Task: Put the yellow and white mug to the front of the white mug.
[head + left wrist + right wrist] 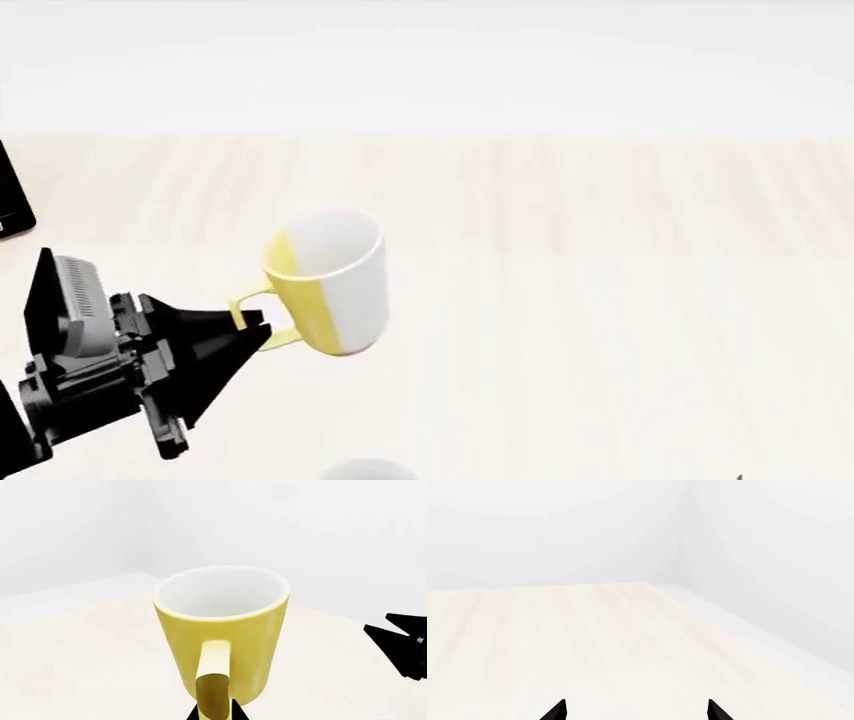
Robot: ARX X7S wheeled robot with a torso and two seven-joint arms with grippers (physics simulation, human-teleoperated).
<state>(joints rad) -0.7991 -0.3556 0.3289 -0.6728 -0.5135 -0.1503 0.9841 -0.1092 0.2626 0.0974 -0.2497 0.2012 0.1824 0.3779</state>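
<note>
Holding by its yellow loop handle: left gripper [254, 335] pinches small yellow-and-white cylindrical mug [330, 282], apparently lifted above pale wooden table [601, 300] for carrying | right gripper [635, 711] spread wide, empty | white mug barely visible

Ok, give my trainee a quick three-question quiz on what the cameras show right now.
1. True or false: the left tool grips the yellow mug by its handle.
2. The right tool is: A) shut on a mug; B) open, with nothing between its fingers; C) out of every view.
3. Fill in: seen from the left wrist, the inside of the yellow mug is ____.

Key: 1 true. 2 B. 3 white.
</note>
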